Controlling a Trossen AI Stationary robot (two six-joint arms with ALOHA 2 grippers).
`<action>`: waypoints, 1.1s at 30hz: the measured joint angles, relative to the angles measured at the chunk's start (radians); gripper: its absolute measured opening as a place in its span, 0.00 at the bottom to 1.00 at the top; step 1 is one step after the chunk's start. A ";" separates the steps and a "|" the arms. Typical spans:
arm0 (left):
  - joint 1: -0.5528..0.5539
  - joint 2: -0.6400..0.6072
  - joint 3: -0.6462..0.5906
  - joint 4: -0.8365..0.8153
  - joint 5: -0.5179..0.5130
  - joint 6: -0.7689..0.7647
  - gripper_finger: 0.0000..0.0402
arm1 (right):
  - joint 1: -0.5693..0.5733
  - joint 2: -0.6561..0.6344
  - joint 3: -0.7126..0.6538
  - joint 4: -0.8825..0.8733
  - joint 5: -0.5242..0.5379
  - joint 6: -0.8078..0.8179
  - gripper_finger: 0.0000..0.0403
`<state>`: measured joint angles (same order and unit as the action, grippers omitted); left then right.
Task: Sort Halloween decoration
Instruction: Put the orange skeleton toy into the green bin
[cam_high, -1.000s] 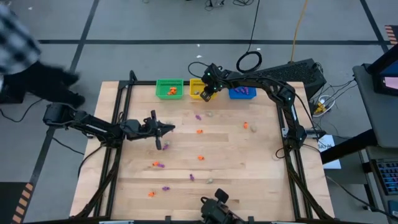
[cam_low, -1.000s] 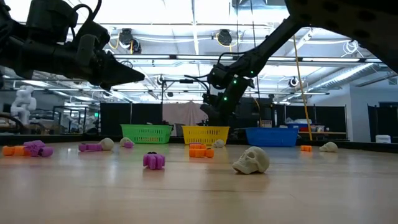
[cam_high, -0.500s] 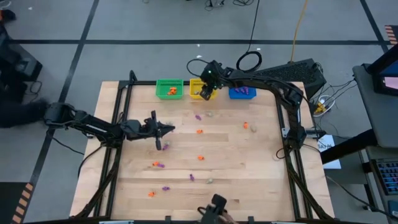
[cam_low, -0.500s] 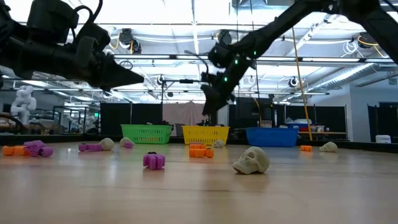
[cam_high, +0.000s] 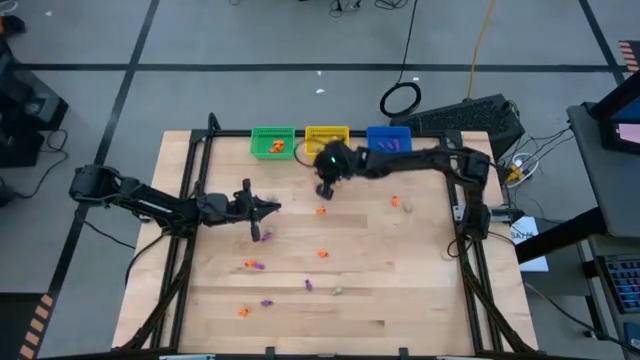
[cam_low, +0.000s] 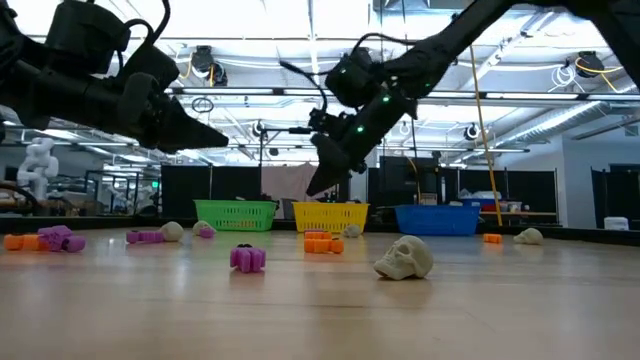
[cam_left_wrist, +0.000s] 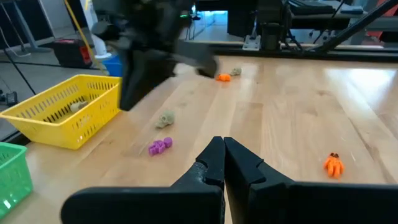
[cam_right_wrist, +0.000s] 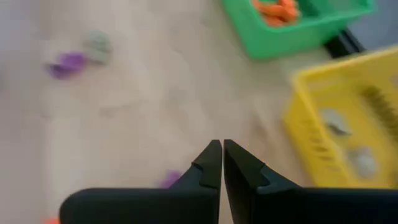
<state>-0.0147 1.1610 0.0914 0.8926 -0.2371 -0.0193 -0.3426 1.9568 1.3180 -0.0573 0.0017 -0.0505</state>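
The right gripper (cam_high: 323, 190) hangs above the table (cam_high: 420, 290) just in front of the yellow basket (cam_high: 326, 134), its fingers (cam_right_wrist: 211, 163) pressed together with nothing between them. A purple trinket (cam_right_wrist: 170, 179) lies on the wood right below its tip. Seen from table height, the same gripper (cam_low: 312, 187) points down and stands clear of the wood.

The yellow basket sits between the green basket (cam_high: 272, 141) and the blue basket (cam_high: 389, 139) along the table's far edge. It holds pale beige-grey trinkets (cam_right_wrist: 339, 122); the green basket beside it holds orange trinkets (cam_right_wrist: 273, 7), and the blue basket holds purple ones.

The left gripper (cam_high: 273, 207) hovers well in front of the green basket, on the yellow basket's left side, its fingers (cam_left_wrist: 214, 160) shut tight and empty.

The rest of the Halloween decoration lies scattered over the table in front of the yellow basket: a pale skull (cam_left_wrist: 165, 119) and a purple piece (cam_left_wrist: 160, 146) just before it, an orange piece (cam_high: 321, 211) a little nearer, another orange piece (cam_high: 395, 202) in front of the blue basket, and more orange and purple bits well toward the near edge. From table height a larger-looking pale skull (cam_low: 404, 257) and a purple trinket (cam_low: 247, 258) lie closest to the camera.
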 joint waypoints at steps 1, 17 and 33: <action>0.000 0.000 0.000 0.000 0.000 -0.001 0.00 | 0.018 -0.015 -0.033 0.025 0.000 0.017 0.00; -0.036 0.000 0.003 -0.116 0.021 -0.045 0.00 | 0.356 -0.108 -0.236 0.193 0.057 0.090 0.00; -0.300 0.000 0.372 -0.925 0.017 -0.129 0.00 | 0.481 -0.132 -0.395 0.569 0.102 0.029 0.00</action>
<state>-0.3147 1.1606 0.4634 -0.0326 -0.2202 -0.1481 0.1383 1.8253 0.9225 0.5118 0.1036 -0.0219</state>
